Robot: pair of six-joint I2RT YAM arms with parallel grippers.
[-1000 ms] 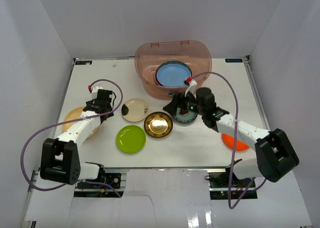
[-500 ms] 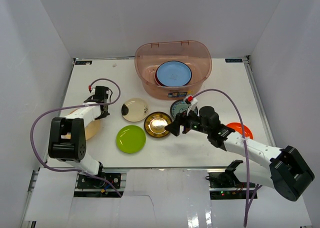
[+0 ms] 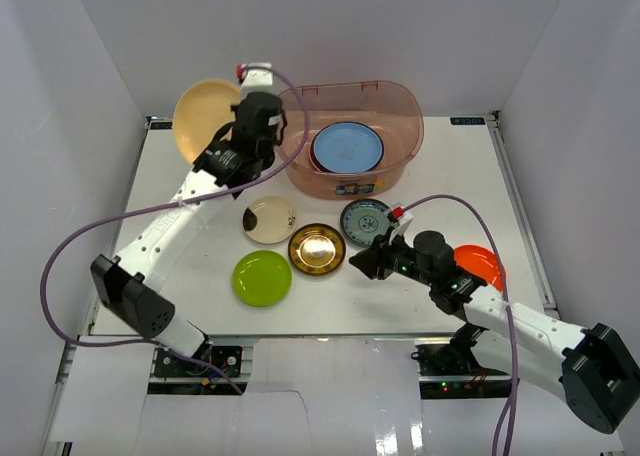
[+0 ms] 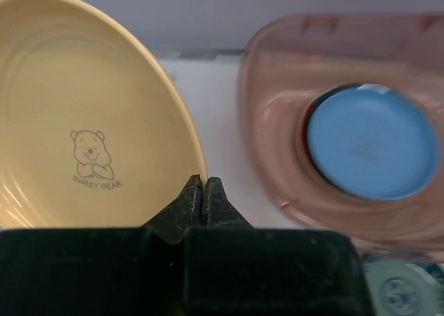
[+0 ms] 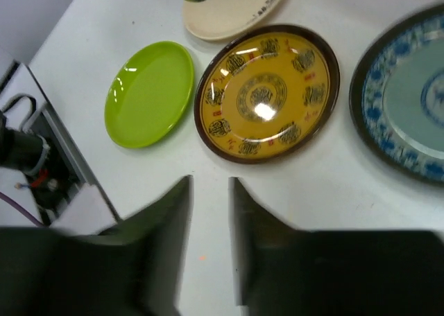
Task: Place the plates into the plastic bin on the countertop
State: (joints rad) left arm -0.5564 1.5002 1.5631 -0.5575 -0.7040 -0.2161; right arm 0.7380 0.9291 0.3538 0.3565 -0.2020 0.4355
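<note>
left gripper (image 4: 203, 191) clamps rim of tan round bear-print plate (image 4: 83, 115), tilted beside translucent pinkish plastic bin (image 3: 405, 111) at far edge, likely for drop-in | right gripper (image 5: 209, 191) parted, empty, just short of gold patterned plate (image 5: 267, 93) mid-bench

Your bin (image 3: 400, 116) stands at the back of the surface (image 3: 450, 176), a plate (image 3: 347, 146) lying in it. Left of the bin, your left claw (image 4: 203, 188) holds a raised plate (image 3: 203, 116). Before the bin lie four plates (image 3: 317, 249); your right claw (image 5: 210, 191) hangs before the rightmost plate (image 3: 366, 219), a fifth plate (image 3: 482, 266) further right.
</note>
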